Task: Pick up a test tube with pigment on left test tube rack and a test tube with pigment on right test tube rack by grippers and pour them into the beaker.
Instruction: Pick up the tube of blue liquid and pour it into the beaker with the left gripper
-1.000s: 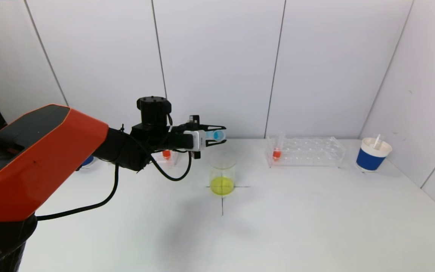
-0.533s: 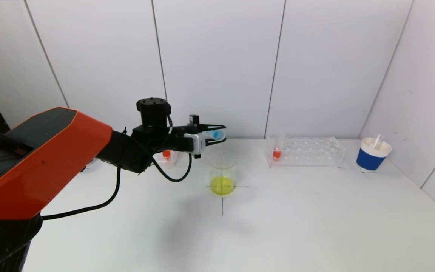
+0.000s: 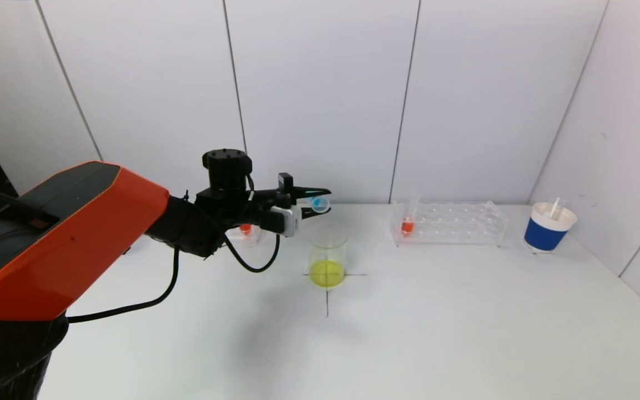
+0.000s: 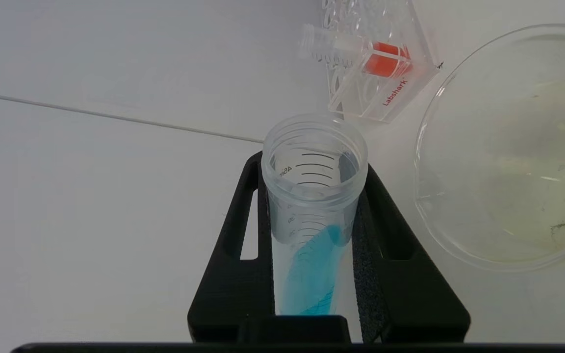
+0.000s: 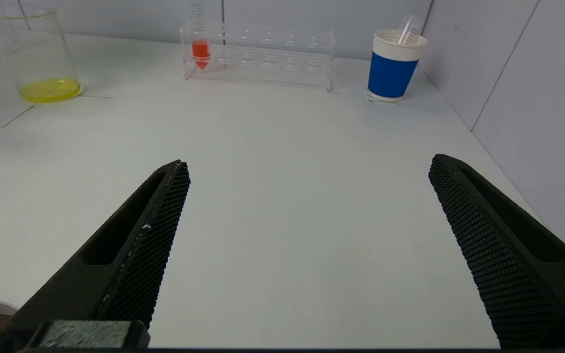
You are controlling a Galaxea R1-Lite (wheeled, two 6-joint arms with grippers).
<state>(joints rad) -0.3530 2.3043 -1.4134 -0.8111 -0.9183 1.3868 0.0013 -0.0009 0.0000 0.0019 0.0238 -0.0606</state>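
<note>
Our left gripper (image 3: 314, 203) is clamped on a test tube with blue pigment (image 4: 312, 215), held tipped nearly level above and just behind the beaker (image 3: 327, 256), its open mouth not yet over the rim. Our right gripper (image 5: 307, 255) hangs low over the bare table (image 3: 436, 322) with its fingers spread wide and nothing between them. We count two racks: the left test tube rack (image 3: 245, 232), mostly hidden behind our left arm, and the right test tube rack (image 3: 450, 223), each keeping one tube of orange pigment (image 3: 407, 219). One beaker stands on a black cross mark with yellow liquid at its bottom. One blue paper cup (image 3: 548, 228) sits past the right rack, well apart from the beaker.
</note>
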